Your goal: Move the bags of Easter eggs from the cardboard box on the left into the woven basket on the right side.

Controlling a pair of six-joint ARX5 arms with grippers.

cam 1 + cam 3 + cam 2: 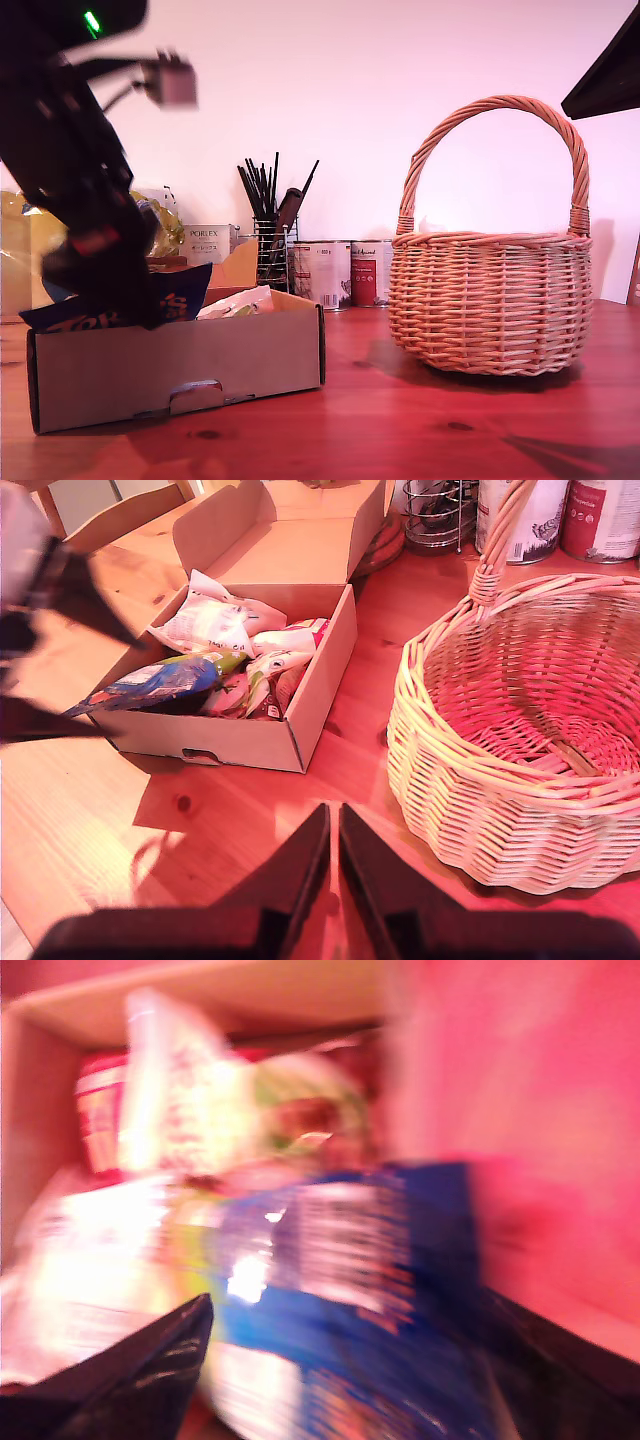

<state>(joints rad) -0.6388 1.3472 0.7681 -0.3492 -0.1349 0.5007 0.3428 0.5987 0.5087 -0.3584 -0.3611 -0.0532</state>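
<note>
Here my first gripper [105, 290] grips a navy bag [150, 300] above the cardboard box [180, 370]. My second gripper [333, 865], jaws closed and empty, hovers over the bench [200, 850] beside the basket [520, 810].

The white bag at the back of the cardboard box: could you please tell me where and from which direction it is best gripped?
Probably by its raised crinkled top edge, coming down from above. The white bag leans against the rear of the cardboard box, its upper edge sticking up free of the other packets, so jaws could close across that thin flap. The box walls block any sideways approach.
</note>
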